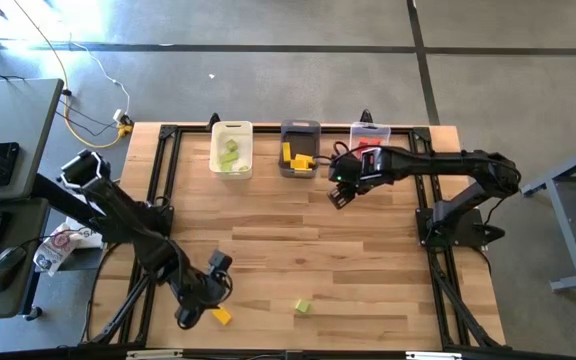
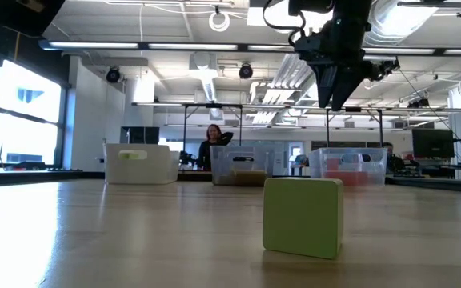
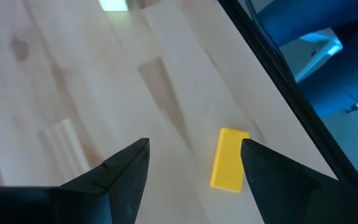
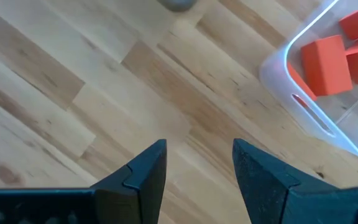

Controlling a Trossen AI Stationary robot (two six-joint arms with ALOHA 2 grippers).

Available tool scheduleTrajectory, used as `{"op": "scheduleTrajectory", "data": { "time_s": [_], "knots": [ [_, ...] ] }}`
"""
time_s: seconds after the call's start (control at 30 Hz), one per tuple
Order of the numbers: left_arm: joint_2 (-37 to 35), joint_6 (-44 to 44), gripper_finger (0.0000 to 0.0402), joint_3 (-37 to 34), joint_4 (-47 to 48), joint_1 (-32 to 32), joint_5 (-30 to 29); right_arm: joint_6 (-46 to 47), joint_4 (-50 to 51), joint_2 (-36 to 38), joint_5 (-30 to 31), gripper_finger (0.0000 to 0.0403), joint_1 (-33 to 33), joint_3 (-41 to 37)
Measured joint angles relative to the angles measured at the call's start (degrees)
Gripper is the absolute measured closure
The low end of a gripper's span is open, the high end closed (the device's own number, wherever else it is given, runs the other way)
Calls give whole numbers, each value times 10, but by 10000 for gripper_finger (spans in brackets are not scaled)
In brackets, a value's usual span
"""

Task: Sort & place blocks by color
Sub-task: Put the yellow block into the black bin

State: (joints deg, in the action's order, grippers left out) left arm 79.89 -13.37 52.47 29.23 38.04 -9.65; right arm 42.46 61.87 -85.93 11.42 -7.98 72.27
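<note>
A yellow bar block (image 3: pixel 230 158) lies flat on the wood near the table's front-left edge (image 1: pixel 222 316). My left gripper (image 3: pixel 194 146) hovers over it, open, with the bar between its fingers and nearer to one of them, and touches nothing (image 1: pixel 214 300). A light green cube (image 1: pixel 302 307) rests on the table to the bar's right (image 2: pixel 302 216). My right gripper (image 1: pixel 336 197) hangs open above bare wood in front of the bins (image 4: pixel 197 146), with nothing in it (image 2: pixel 338 100).
Three bins stand in a row at the far edge. The white one (image 1: pixel 231 148) holds green blocks, the dark grey one (image 1: pixel 299 150) yellow blocks and the clear one (image 4: pixel 303 81) red blocks. The table's black frame edge (image 3: pixel 278 74) runs close beside the yellow bar.
</note>
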Motion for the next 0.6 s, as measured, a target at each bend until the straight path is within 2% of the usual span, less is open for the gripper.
{"op": "scheduleTrajectory", "data": {
  "time_s": [0.6],
  "knots": [
    [99,-73,163,0,-59,49,0,12,0,0,25,233,34,0]
  ]
}}
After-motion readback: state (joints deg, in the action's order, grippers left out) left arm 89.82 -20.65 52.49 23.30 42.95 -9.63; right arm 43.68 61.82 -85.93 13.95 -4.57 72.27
